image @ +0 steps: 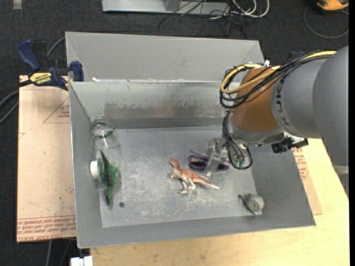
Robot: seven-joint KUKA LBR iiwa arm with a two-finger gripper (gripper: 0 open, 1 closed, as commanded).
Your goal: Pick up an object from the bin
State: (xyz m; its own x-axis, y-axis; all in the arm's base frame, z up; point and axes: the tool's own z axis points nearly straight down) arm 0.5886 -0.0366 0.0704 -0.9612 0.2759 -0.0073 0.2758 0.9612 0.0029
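Gripper (219,155) low, right of centre in bin (166,101); can't tell if spread or closed. Directly beside it: 1 purple thing (198,162). Next out: 1 tan toy dinosaur (191,177). Front right: 1 grey disc (254,204). Far left: 1 green toy (112,180), 1 clear cup (103,136).

Grey metal bin (150,148): jaws low at a small purple object (197,161), right of centre; tan plastic dinosaur (191,177) just beside it; green toy (112,179) far left.
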